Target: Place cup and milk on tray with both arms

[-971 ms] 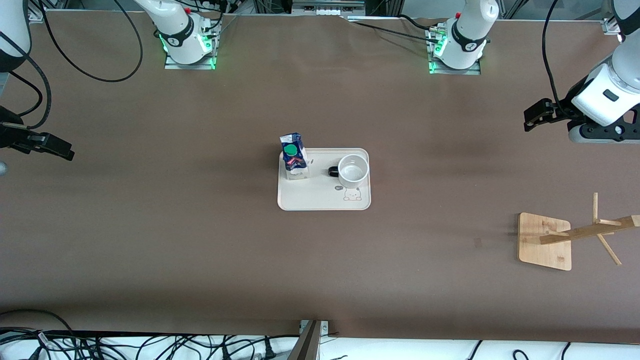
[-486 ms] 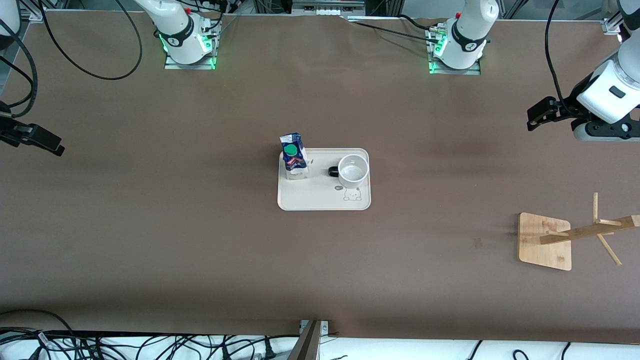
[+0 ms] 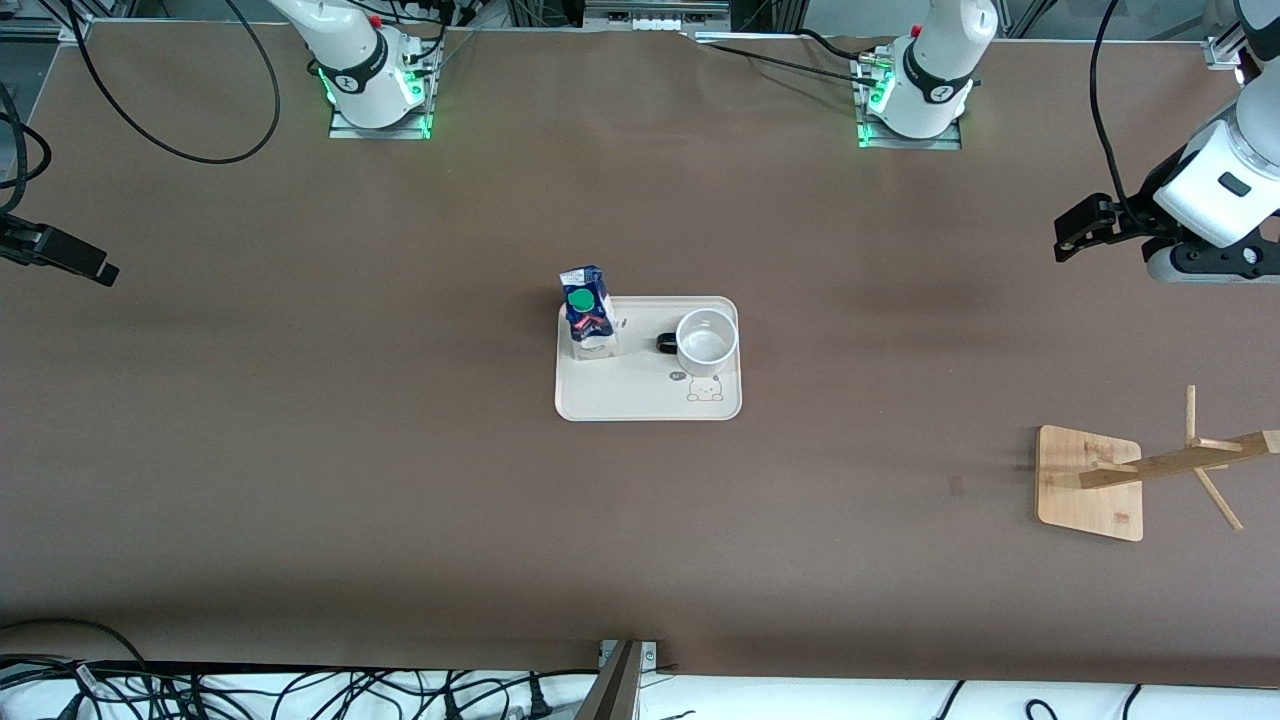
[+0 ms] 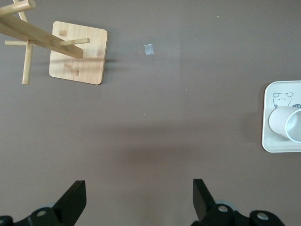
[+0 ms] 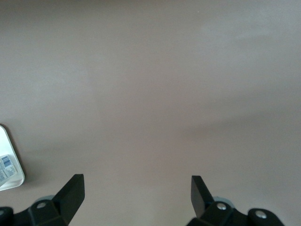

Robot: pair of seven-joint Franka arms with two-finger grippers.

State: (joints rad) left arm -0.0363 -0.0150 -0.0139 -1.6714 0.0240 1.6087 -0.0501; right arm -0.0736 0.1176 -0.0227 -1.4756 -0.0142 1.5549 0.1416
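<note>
Front view: cup (image 3: 707, 341) and milk (image 3: 588, 314) stand apart on the tray (image 3: 640, 398) at mid-table. Well away from the tray, the left gripper (image 4: 138, 200) and right gripper (image 5: 136, 195) hang over bare table, fingers spread wide, gripping nothing.

Matt brown table (image 3: 400, 450); pale wooden stand (image 3: 1090, 483).

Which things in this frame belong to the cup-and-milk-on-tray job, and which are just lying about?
Belongs to the job:
- cup, upright on the tray
- milk, upright on the tray
- tray
- left gripper, open, over bare table at its own end
- right gripper, open, over bare table at its own end

Lying about:
- bamboo stand
- small pale scrap on the table beside it
</note>
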